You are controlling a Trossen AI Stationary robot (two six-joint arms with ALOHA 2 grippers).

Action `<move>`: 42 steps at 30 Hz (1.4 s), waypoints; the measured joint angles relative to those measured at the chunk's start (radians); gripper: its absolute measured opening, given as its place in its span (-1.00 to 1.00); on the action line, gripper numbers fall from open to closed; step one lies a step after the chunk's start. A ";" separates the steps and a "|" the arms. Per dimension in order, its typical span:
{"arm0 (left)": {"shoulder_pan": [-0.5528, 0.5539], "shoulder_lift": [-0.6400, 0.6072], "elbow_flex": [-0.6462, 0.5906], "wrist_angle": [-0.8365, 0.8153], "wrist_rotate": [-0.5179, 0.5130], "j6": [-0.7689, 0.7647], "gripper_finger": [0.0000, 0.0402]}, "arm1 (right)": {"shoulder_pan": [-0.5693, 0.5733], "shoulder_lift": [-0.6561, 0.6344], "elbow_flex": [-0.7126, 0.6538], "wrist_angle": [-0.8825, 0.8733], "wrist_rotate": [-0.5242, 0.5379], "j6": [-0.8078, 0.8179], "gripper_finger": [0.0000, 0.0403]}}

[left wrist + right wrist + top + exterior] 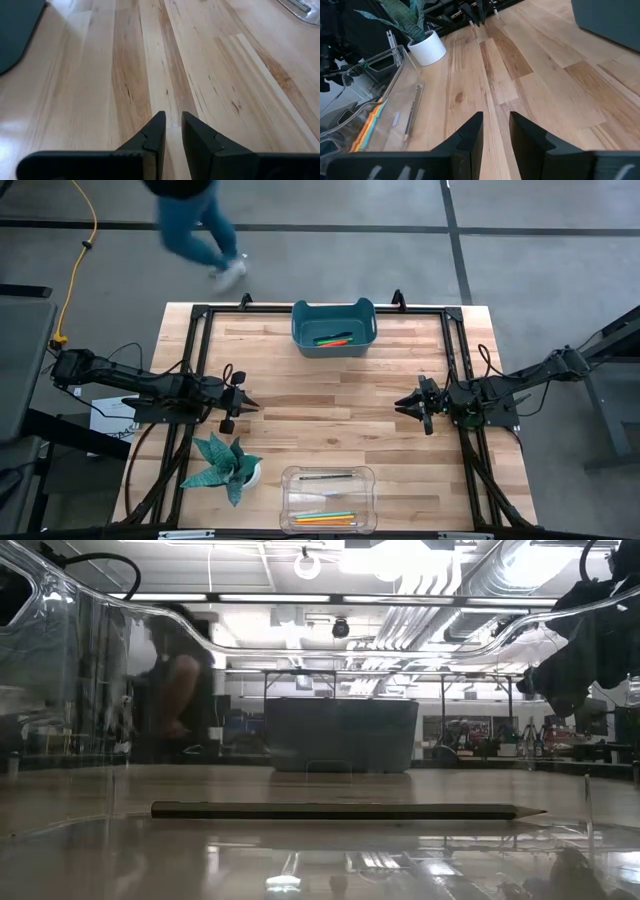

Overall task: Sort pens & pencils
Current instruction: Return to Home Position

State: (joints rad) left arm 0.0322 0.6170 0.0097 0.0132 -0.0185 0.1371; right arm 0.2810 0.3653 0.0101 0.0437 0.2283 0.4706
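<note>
The pens (333, 339), one dark, one green and one red, lie inside the blue bin (334, 328) at the table's far edge. The pencils lie in the clear tray (328, 498) at the near edge: a dark one (326, 476) toward its far side, orange, yellow and teal ones (325, 518) toward its near side. A dark pencil (340, 811) fills the low view; the right wrist view shows the pencils (412, 112) too. My left gripper (247, 402) (172, 120) hovers left of the table's middle, my right gripper (400, 406) (496, 120) right of it. Both point inward, fingers nearly together and holding nothing.
A potted plant (228, 465) stands at the near left, beside the tray. Bare wood (325, 405) lies between the two grippers. A black frame (195, 360) runs along the table's sides. A person (200, 225) walks on the floor beyond the far edge.
</note>
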 joint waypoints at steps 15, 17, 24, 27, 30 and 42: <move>0.015 -0.198 0.000 0.002 0.003 0.000 -0.75 | 0.000 0.000 0.000 0.000 0.001 0.000 -0.58; 0.015 -0.227 0.000 -0.001 0.003 0.000 -0.75 | 0.000 0.000 0.000 0.000 0.001 0.000 -0.58; 0.013 -0.315 0.000 0.002 0.003 0.000 -0.75 | 0.000 0.000 0.000 0.000 0.001 0.000 -0.58; 0.014 -0.355 0.000 0.001 0.003 0.000 -0.75 | 0.000 0.000 0.000 0.000 0.001 0.000 -0.58; 0.014 -0.389 0.000 0.002 0.003 0.000 -0.75 | 0.000 0.000 0.000 0.000 0.001 0.000 -0.58; 0.014 -0.439 0.000 0.001 0.003 -0.001 -0.75 | 0.000 0.000 0.000 0.000 0.000 0.000 -0.58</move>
State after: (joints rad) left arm 0.0463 0.1783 0.0101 0.0143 -0.0151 0.1364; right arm 0.2811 0.3651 0.0101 0.0437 0.2287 0.4706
